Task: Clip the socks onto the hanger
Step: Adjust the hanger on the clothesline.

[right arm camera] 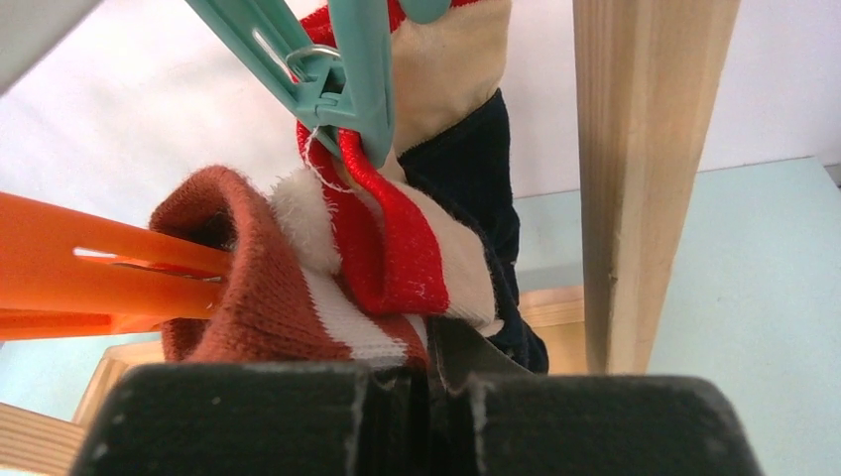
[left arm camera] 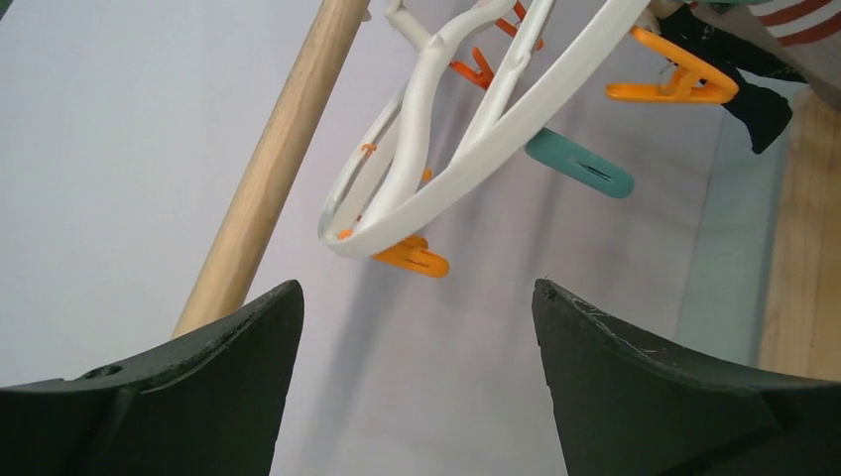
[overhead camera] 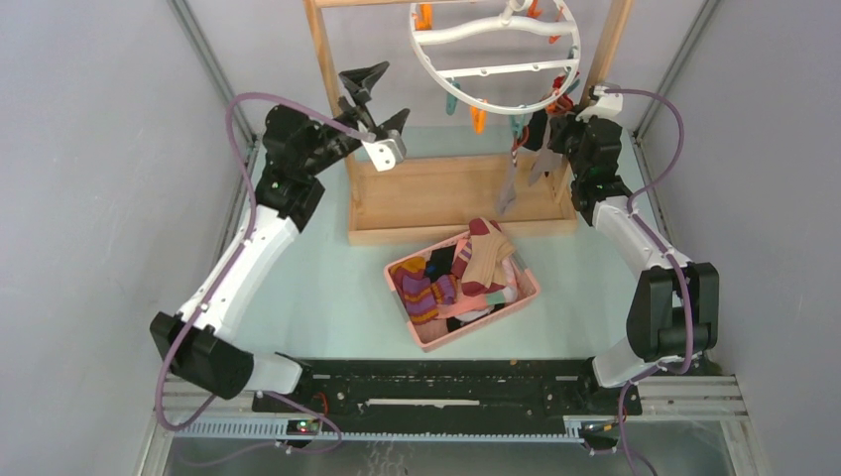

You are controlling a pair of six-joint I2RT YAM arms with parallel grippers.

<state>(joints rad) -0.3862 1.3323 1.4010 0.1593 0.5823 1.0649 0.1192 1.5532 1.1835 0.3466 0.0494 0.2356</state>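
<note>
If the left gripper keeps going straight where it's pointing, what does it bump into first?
Most likely the white hanger, near the orange clip on its rim. The open left gripper aims right there. Depth is unclear, so it could slip under and meet the grey wall.

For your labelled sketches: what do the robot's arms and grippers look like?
The left arm and right arm have white links, black joints and a purple cable each. The left gripper has black wedge-shaped fingers on a white mount; the right gripper is black too.
</note>
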